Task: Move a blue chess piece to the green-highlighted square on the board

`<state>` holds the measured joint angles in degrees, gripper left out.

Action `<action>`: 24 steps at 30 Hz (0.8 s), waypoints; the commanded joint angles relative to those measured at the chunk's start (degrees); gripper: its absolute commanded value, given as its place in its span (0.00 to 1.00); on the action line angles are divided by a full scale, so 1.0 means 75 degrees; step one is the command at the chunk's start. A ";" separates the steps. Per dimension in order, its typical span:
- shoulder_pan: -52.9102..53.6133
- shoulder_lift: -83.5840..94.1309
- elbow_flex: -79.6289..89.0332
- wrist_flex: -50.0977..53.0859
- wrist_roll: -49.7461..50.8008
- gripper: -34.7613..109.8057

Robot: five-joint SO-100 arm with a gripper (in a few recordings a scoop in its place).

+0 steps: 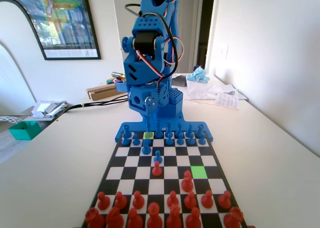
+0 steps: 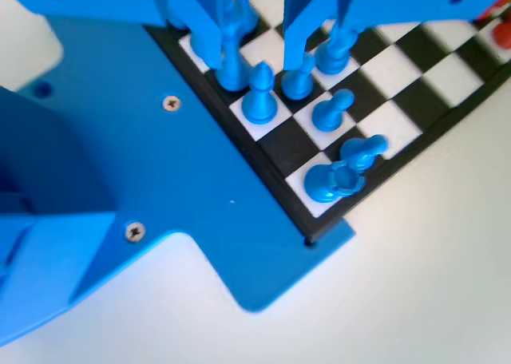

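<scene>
Hand (image 2: 259, 49) hangs partly open over the board's (image 2: 415, 85) back rows; a blue piece (image 2: 259, 96) stands just at its 6 o'clock, untouched.

The table (image 1: 60, 163) is pale cream and smooth. On it lies the board (image 1: 131, 161), close to the near edge in the fixed view. At the far end lie papers (image 1: 227, 99) and a clear bag (image 1: 200, 88).
</scene>
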<state>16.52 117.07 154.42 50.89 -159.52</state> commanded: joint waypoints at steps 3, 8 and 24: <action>0.0164 -0.0117 0.0082 -0.0328 -0.0152 0.33; 0.0176 -0.0305 0.0223 -0.0621 -0.0223 0.33; 0.0281 -0.0691 0.0504 -0.1371 -0.0375 0.33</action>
<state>17.58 111.80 158.38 40.08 -161.63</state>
